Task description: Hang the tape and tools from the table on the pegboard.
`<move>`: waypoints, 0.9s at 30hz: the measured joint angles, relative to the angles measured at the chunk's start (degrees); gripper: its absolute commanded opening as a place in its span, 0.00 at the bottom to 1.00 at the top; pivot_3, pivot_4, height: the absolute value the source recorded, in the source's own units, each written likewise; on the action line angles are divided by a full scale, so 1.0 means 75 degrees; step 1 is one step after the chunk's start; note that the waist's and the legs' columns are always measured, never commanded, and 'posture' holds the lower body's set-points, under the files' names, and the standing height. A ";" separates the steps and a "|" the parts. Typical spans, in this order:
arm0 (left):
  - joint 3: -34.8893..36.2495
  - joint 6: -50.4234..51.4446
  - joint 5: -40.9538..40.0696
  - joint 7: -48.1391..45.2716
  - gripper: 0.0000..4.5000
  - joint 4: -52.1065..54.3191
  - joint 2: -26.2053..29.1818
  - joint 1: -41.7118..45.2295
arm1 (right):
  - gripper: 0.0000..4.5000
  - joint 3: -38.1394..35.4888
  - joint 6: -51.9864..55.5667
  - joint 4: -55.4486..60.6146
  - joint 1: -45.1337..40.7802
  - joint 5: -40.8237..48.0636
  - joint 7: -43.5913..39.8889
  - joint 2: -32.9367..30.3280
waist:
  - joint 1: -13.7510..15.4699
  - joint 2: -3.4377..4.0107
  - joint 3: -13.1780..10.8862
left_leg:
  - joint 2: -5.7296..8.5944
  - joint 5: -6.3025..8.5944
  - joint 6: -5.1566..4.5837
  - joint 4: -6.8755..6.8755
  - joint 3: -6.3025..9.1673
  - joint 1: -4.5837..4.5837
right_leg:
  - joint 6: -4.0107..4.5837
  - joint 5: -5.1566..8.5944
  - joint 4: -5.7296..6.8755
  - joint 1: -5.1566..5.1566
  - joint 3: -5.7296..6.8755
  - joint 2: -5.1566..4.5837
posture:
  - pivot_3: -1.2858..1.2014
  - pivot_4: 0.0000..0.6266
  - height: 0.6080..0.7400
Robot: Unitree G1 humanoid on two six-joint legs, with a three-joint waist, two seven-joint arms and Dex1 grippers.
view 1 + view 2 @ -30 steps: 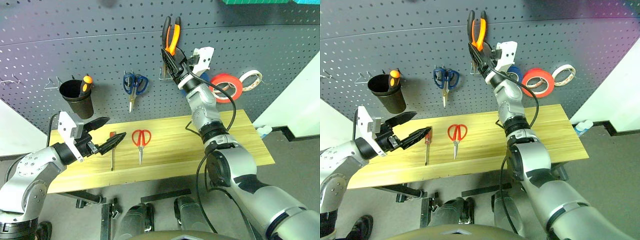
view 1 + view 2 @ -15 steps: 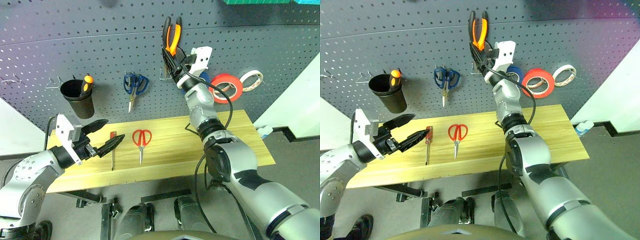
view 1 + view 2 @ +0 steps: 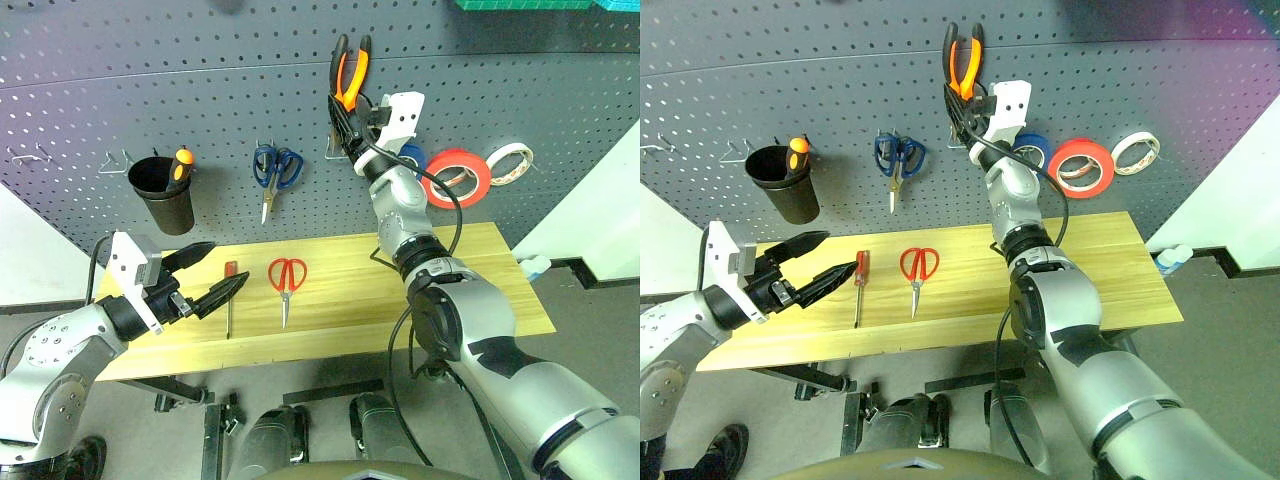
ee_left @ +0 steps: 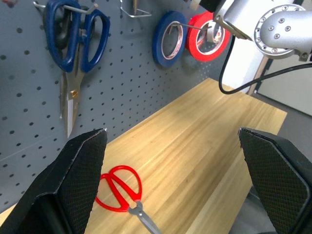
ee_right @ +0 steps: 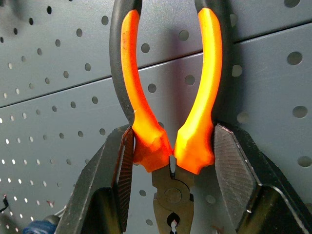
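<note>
Jaws of right gripper [image 5: 170, 161] clenched on pliers [image 3: 350, 72] just above the pivot, handles up against pegboard [image 3: 200, 90]. Left gripper [image 3: 212, 275] spread wide, empty, hovering above table [image 3: 480, 270] near screwdriver [image 3: 229, 300] and red scissors [image 3: 286, 278]. Red tape [image 3: 456, 176] hanging on pegboard.

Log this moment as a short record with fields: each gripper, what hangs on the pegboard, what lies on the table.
right gripper: right gripper shut on the pliers, handles up, against the pegboard
left gripper: left gripper open, holding nothing, at the table's left end
on pegboard: red tape, blue roll, cream-white roll, blue-handled scissors, black cup with an orange-handled screwdriver
on table: red-handled scissors and red-handled screwdriver lie flat on the table
left to hang: scissors, screwdriver
</note>
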State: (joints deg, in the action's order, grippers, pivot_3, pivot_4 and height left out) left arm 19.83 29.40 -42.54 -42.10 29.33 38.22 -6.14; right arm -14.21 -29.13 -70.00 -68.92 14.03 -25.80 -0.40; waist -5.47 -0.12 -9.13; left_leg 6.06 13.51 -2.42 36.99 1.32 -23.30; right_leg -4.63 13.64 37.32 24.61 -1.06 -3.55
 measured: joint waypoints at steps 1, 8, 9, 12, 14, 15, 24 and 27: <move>0.0013 0.0004 -0.0014 0.0005 1.00 0.0009 0.0001 0.0000 | 0.46 0.0014 -0.0002 -0.0009 0.0000 -0.0055 0.0040 0.0001 | 0.0002 0.0000 0.0000 | 0.0000 0.0000 0.0000 0.0000 0.0000 0.0000 | 0.0000 0.0000 0.0000 0.0000 0.0000 0.0000 | 0.51 0.17 1.00; 0.0026 0.0049 -0.0083 0.0041 1.00 0.0063 0.0021 -0.0031 | 0.46 0.0337 -0.0211 -0.0091 0.0121 -0.0680 0.0423 0.0011 | 0.0002 0.0000 0.0000 | 0.0000 -0.0001 0.0001 -0.0005 0.0001 0.0000 | 0.0002 0.0001 -0.0001 0.0001 0.0000 0.0000 | 0.51 0.18 1.00; 0.0027 0.0053 -0.0089 0.0054 1.00 0.0070 0.0026 -0.0033 | 0.46 0.0397 -0.0245 -0.0107 0.0177 -0.0780 0.0466 0.0017 | 0.0009 0.0000 0.0000 | 0.0000 -0.0001 0.0001 -0.0006 0.0001 0.0000 | 0.0002 0.0001 -0.0002 0.0001 0.0000 0.0000 | 0.51 0.19 1.00; 0.0086 0.0067 -0.0102 0.0075 1.00 0.0088 0.0043 -0.0057 | 0.46 0.0486 -0.0290 -0.0162 0.0327 -0.0927 0.0535 0.0035 | 0.0014 0.0002 -0.0002 | 0.0000 -0.0001 0.0001 -0.0008 0.0001 -0.0001 | 0.0002 0.0001 -0.0007 0.0000 0.0001 0.0000 | 0.51 0.19 1.00; 0.0157 0.0074 -0.0134 0.0086 1.00 0.0117 0.0061 -0.0067 | 0.46 0.0516 -0.0321 -0.0163 0.0423 -0.0973 0.0565 0.0033 | 0.0016 0.0002 -0.0002 | 0.0000 -0.0001 0.0001 -0.0009 0.0002 -0.0001 | 0.0002 0.0001 -0.0008 -0.0001 0.0001 0.0000 | 0.51 0.20 1.00; 0.0180 0.0074 -0.0149 0.0094 1.00 0.0127 0.0070 -0.0070 | 0.46 0.0541 -0.0336 -0.0165 0.0454 -0.1028 0.0599 0.0031 | 0.0017 0.0003 -0.0002 | 0.0000 0.0000 0.0001 -0.0009 0.0002 0.0000 | 0.0002 0.0001 -0.0008 -0.0001 0.0001 0.0000 | 0.51 0.20 1.00; 0.0181 0.0169 -0.0230 0.0140 1.00 0.0185 0.0078 -0.0117 | 0.46 0.0657 -0.0360 -0.0188 0.0595 -0.1299 0.0990 -0.0002 | 0.0018 0.0004 -0.0003 | 0.0000 -0.0001 0.0001 -0.0011 0.0003 0.0000 | 0.0003 0.0002 -0.0010 -0.0001 0.0001 0.0000 | 0.51 0.20 1.00; 0.0181 0.0176 -0.0231 0.0144 1.00 0.0213 0.0079 -0.0117 | 0.46 0.0720 -0.0359 -0.0256 0.0691 -0.1442 0.1126 -0.0021 | 0.0020 0.0004 -0.0003 | 0.0000 -0.0001 0.0001 -0.0011 0.0003 0.0000 | 0.0003 0.0002 -0.0010 -0.0002 0.0002 0.0001 | 0.51 0.20 1.00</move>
State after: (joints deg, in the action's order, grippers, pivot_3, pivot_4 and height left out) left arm 21.19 30.72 -44.27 -41.01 30.93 38.81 -7.02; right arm -8.81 -31.83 -71.92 -63.74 3.22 -17.35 -0.55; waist -5.32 -0.09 -9.16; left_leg 6.06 13.51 -2.41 36.90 1.34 -23.30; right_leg -4.61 13.65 37.24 24.60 -1.05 -3.55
